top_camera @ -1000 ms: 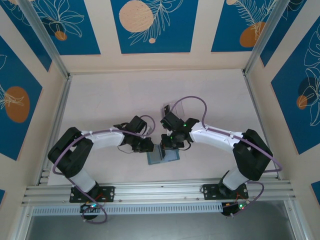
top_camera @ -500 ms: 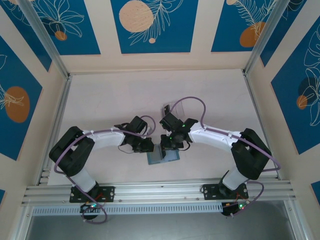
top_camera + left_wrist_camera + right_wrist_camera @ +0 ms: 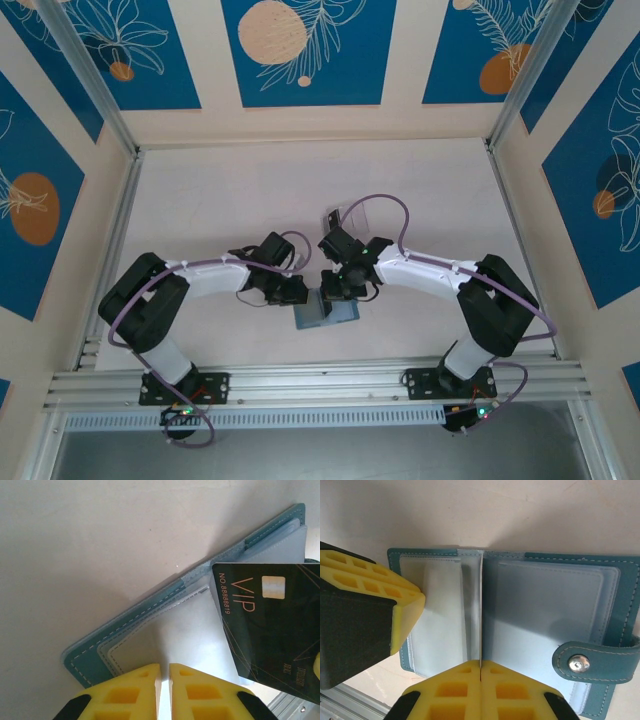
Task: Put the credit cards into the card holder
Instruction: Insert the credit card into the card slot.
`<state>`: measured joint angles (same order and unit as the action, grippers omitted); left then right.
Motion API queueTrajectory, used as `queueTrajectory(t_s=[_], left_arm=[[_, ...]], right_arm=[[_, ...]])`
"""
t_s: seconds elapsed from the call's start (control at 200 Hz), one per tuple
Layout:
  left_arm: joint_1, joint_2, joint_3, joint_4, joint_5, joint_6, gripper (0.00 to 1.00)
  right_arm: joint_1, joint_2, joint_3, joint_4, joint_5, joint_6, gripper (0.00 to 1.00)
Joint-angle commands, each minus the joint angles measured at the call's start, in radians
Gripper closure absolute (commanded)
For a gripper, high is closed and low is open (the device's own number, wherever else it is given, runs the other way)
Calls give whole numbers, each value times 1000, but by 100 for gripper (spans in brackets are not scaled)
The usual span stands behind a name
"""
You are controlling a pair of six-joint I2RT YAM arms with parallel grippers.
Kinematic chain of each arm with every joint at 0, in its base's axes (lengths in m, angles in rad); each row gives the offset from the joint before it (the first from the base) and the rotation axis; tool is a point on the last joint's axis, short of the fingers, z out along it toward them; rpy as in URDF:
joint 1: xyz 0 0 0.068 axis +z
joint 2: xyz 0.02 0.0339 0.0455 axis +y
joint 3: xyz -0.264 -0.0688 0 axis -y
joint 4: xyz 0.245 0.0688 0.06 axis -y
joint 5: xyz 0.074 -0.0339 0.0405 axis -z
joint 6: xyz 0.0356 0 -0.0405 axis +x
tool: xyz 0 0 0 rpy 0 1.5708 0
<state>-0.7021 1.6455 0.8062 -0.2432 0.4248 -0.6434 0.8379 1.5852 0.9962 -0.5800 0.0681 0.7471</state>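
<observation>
The teal card holder lies open on the table between both grippers, grey pockets up. My right gripper is shut on a black credit card, seen edge-on standing upright over the holder's spine. From the left wrist the same card shows its face, printed VIP, hanging over the right half of the holder. My left gripper is slightly open on a grey pocket sleeve at the holder's left half; its yellow fingers press there. From above, the left gripper and right gripper almost meet.
A clear plastic box stands just behind the right gripper. The holder's snap strap lies folded over its right edge. An aluminium rail runs along the near table edge, close to the holder.
The right elbow has edged slightly left, the gripper still over the holder with the card. The left arm and the holder stay where they were.
</observation>
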Motion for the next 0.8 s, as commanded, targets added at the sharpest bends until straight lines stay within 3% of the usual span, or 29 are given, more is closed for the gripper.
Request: queueTrajectory(t_s=[0.0, 0.145, 0.335, 0.79], left_arm=[[4, -23, -19, 1, 57, 29, 85], [3, -83, -25, 10, 109, 40, 83], [4, -122, -31, -58, 53, 62, 82], [4, -25, -40, -92, -41, 89, 83]], right_arm=[[-14, -58, -26, -17, 4, -21, 100], [-51, -121, -76, 15, -40, -44, 100], [-105, -161, -137, 76, -151, -73, 100], [-184, -167, -240, 200, -387, -85, 100]])
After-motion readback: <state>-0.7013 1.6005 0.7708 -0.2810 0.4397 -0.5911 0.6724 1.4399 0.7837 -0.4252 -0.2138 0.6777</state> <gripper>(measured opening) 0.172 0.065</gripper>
